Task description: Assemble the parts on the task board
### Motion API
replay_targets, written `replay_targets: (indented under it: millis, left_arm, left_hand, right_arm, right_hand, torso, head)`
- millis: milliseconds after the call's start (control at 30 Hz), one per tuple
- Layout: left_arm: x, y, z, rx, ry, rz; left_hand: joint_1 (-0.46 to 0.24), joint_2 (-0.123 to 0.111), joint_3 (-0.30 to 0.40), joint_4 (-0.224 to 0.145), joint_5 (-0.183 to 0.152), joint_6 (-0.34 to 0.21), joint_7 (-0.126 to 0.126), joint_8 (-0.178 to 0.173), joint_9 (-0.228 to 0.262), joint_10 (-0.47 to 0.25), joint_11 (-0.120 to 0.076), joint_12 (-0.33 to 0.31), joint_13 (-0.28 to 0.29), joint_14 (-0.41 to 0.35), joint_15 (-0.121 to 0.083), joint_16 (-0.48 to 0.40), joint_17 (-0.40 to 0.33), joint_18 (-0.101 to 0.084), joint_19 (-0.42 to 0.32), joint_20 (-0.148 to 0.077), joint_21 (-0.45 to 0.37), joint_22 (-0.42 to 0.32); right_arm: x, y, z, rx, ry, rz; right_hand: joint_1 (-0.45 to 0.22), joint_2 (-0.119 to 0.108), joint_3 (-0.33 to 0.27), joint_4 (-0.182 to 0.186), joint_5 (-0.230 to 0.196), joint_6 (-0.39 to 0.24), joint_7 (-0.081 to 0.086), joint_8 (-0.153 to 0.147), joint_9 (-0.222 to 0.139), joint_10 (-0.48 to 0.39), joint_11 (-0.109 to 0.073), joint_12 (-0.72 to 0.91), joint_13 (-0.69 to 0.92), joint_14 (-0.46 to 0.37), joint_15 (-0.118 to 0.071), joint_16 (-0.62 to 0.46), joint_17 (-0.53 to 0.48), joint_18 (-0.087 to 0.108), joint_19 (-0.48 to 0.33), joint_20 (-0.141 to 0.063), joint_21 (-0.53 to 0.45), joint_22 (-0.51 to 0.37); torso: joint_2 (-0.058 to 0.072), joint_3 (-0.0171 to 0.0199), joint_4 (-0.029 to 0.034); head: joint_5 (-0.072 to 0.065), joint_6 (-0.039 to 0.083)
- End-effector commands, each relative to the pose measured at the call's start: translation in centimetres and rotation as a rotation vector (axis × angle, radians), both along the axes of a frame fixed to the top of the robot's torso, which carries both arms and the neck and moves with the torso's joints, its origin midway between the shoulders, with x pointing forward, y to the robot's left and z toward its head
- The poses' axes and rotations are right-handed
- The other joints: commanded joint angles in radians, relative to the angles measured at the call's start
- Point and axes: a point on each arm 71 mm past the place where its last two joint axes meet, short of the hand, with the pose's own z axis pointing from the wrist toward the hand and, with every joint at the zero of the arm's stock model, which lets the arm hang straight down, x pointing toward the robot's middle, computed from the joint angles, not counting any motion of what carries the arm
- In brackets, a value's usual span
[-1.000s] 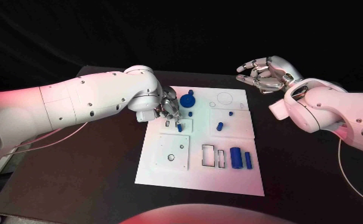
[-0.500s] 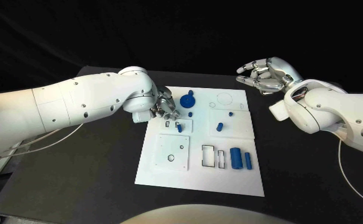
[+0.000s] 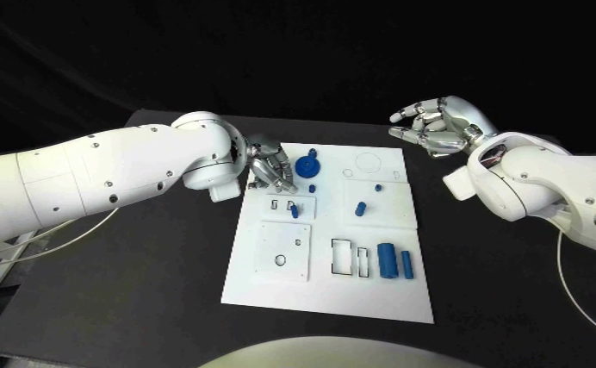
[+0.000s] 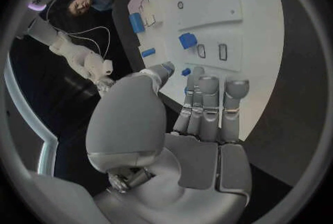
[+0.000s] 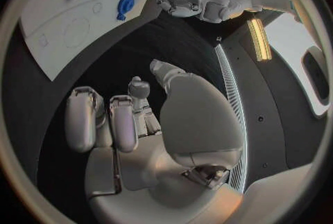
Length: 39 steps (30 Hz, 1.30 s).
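The white task board (image 3: 373, 286) lies mid-table, also in the left wrist view (image 4: 243, 8). On it are a round blue part (image 3: 307, 164), a small blue peg (image 3: 294, 209) standing in a raised square plate, a blue block (image 3: 360, 208) and two blue cylinders (image 3: 388, 257) near the board's right edge. My left hand (image 3: 267, 168) hovers at the board's far left corner, fingers stretched out (image 4: 208, 107), holding nothing. My right hand (image 3: 435, 125) is raised off to the right of the board, fingers loosely bent and apart, with nothing in it (image 5: 139, 118).
Rectangular slots (image 3: 348, 256) and a second raised plate with a round hole (image 3: 281, 250) take up the board's near half. A circle outline (image 3: 370, 161) marks the far right corner. Black table (image 3: 137, 299) surrounds the board on all sides.
My left hand has opened a little by the peg plate, and its arm has swung left. The right hand has stayed put.
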Motion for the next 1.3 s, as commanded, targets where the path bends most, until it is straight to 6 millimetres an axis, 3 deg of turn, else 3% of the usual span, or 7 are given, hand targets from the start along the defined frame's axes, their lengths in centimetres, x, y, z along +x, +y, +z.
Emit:
replay_targets:
  millis: [33,467,600,633,733,1033,1300]
  left_arm:
    - [-0.2,-0.8,0.9,-0.051,-0.152,-0.120]
    - [-1.2,-1.4,1.1,0.076,-0.353,-0.390]
    - [-1.4,-1.6,0.9,0.143,-0.365,-0.463]
    - [-1.4,-1.6,0.8,0.163,-0.361,-0.485]
    - [-1.6,-1.8,0.6,0.197,-0.351,-0.524]
    - [-2.2,-2.6,0.3,0.246,-0.335,-0.611]
    - [-2.4,-3.2,0.4,0.222,-0.354,-0.635]
  left_hand:
    - [0.039,-0.001,-0.009,-0.008,0.003,-0.009,0.001,-0.018,-0.032,-0.030,0.001,-0.027,-0.033,0.040,0.002,0.109,0.080,0.028,-0.066,0.004,-0.066,-0.093]
    - [0.139,-0.011,0.000,-0.049,0.005,0.024,-0.013,-0.069,-0.125,-0.079,0.002,-0.074,-0.120,-0.083,0.006,0.027,-0.034,0.050,-0.156,0.009,-0.185,-0.238]
    - [0.159,-0.010,0.010,-0.062,0.004,0.043,-0.023,-0.078,-0.142,-0.075,-0.001,-0.061,-0.124,-0.079,0.004,0.058,-0.014,0.050,-0.151,0.008,-0.184,-0.230]
    - [0.159,-0.011,0.011,-0.066,0.003,0.055,-0.026,-0.085,-0.153,-0.063,-0.008,-0.038,-0.119,-0.024,-0.002,0.153,0.065,0.043,-0.120,0.006,-0.158,-0.190]
    - [0.156,-0.016,0.007,-0.075,0.001,0.072,-0.030,-0.099,-0.173,-0.054,-0.018,0.019,-0.097,0.002,-0.009,0.232,0.120,0.038,-0.099,-0.001,-0.139,-0.162]
    - [0.140,-0.013,-0.010,-0.095,0.000,0.108,-0.039,-0.127,-0.216,-0.093,-0.035,0.248,0.011,0.027,-0.022,0.362,0.204,0.024,-0.055,-0.010,-0.088,-0.078]
    - [0.128,-0.013,-0.011,-0.094,-0.003,0.134,-0.043,-0.129,-0.226,-0.092,-0.045,0.343,0.051,0.065,-0.029,0.423,0.263,0.010,0.000,-0.015,-0.037,0.003]
  right_arm:
    - [-0.1,0.1,-0.1,-0.007,0.007,0.017]
    - [-0.2,0.0,-0.3,-0.017,0.002,0.021]
    - [-0.2,0.0,-0.4,-0.018,0.002,0.021]
    - [-0.2,0.0,-0.4,-0.019,0.003,0.021]
    - [-0.3,0.0,-0.4,-0.019,0.004,0.021]
    - [-0.3,-0.1,-0.7,-0.020,0.008,0.021]
    - [-0.3,-0.2,-0.7,-0.021,0.009,0.020]
  right_hand:
    - [-0.008,0.000,0.002,0.005,0.006,-0.009,-0.001,0.005,0.001,-0.007,0.000,-0.006,-0.001,0.036,-0.005,-0.002,0.006,0.008,-0.006,0.001,-0.003,0.109]
    - [-0.007,0.000,0.002,0.005,0.006,-0.009,-0.001,0.005,0.001,-0.005,0.000,-0.004,0.001,0.037,-0.005,-0.002,0.008,0.008,-0.004,0.001,-0.001,0.110]
    - [-0.007,0.000,0.002,0.005,0.006,-0.009,-0.001,0.005,0.001,-0.005,0.000,-0.004,0.001,0.037,-0.005,-0.002,0.008,0.008,-0.004,0.001,-0.001,0.110]
    - [-0.006,0.000,0.002,0.005,0.007,-0.010,-0.001,0.006,0.001,-0.004,-0.001,-0.004,0.001,0.037,-0.005,-0.002,0.008,0.007,-0.003,0.001,0.001,0.111]
    - [-0.006,0.000,0.002,0.005,0.007,-0.010,-0.001,0.006,0.001,-0.004,-0.001,-0.004,0.001,0.037,-0.005,-0.002,0.008,0.007,-0.003,0.001,0.001,0.111]
    - [-0.006,0.001,0.002,0.005,0.008,-0.010,-0.001,0.006,0.001,-0.003,-0.001,-0.003,0.002,0.037,-0.005,-0.001,0.009,0.007,-0.002,0.001,0.002,0.113]
    - [-0.006,0.001,0.002,0.005,0.008,-0.010,-0.001,0.006,0.001,-0.003,-0.001,-0.003,0.002,0.037,-0.005,-0.001,0.009,0.007,-0.002,0.001,0.002,0.113]
  torso:
    - [0.001,-0.0004,-0.0009]
    - [0.002,-0.0011,-0.0003]
    - [0.002,-0.0006,-0.0012]
    - [0.002,-0.0009,-0.0016]
    - [0.002,-0.0009,-0.0020]
    - [0.002,-0.0009,-0.0002]
    - [0.002,-0.0010,-0.0007]
  head:
    - [0.001,0.001]
    - [0.001,0.002]
    - [0.000,0.002]
    - [0.000,0.001]
    - [-0.002,0.000]
    - [-0.005,-0.004]
    - [-0.004,-0.006]
